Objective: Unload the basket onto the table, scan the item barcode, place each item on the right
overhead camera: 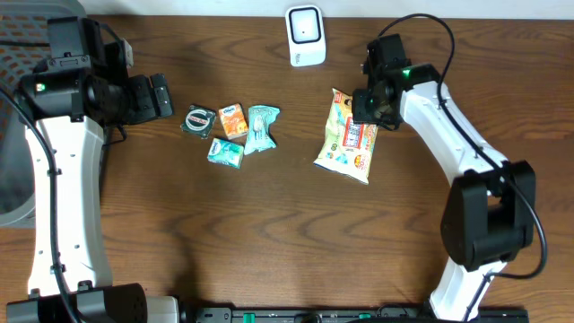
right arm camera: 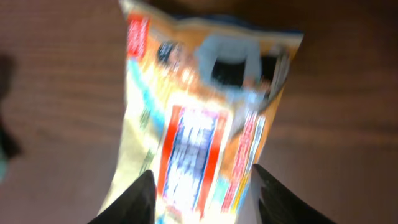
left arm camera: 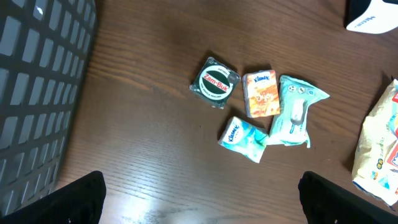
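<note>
Right gripper (right arm camera: 204,177) jaws, half open, hover above the snack bag (right arm camera: 199,93): grip squarely, then face its barcode to the scanner (overhead camera: 305,36); left gripper (left arm camera: 199,183) jaws gape empty.

Snack bag (right arm camera: 199,118): yellow-orange, red-bordered blue panel, print blurred, lying on brown wooden table (right arm camera: 56,93). Right gripper (right arm camera: 204,199): two dark fingers (right arm camera: 134,202) spread apart, above the Snack bag; contact indiscernible.
</note>
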`<act>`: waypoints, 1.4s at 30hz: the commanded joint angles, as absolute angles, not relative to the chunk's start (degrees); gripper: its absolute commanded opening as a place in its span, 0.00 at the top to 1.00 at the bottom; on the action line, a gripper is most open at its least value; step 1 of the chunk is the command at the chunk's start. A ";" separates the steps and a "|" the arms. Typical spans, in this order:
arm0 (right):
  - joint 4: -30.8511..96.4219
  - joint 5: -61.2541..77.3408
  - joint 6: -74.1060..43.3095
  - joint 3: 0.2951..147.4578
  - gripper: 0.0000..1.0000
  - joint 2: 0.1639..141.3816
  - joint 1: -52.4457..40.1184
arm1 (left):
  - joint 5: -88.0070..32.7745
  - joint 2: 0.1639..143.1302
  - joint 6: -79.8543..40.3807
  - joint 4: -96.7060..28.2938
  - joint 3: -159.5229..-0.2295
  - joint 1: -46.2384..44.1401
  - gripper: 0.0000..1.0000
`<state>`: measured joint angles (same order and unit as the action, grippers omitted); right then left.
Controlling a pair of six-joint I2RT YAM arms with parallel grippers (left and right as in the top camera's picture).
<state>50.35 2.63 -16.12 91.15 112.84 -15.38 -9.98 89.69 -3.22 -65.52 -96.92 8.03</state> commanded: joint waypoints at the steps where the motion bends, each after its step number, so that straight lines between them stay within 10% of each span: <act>1: 53.63 5.08 -16.25 90.15 0.59 112.46 -17.85 | -9.85 89.89 -3.73 -65.54 -96.77 8.05 0.02; 24: 60.49 -16.62 -22.04 82.81 0.52 109.03 -20.21 | -9.85 89.89 -3.73 -65.54 -96.77 8.05 0.02; 34: 48.69 -8.58 -20.73 87.20 0.01 109.73 -25.52 | -9.85 89.89 -3.73 -65.54 -96.77 8.05 0.02; 42: 45.98 -27.24 -20.75 87.11 0.01 118.15 -31.81 | -9.85 89.89 -3.73 -65.54 -96.77 8.05 0.02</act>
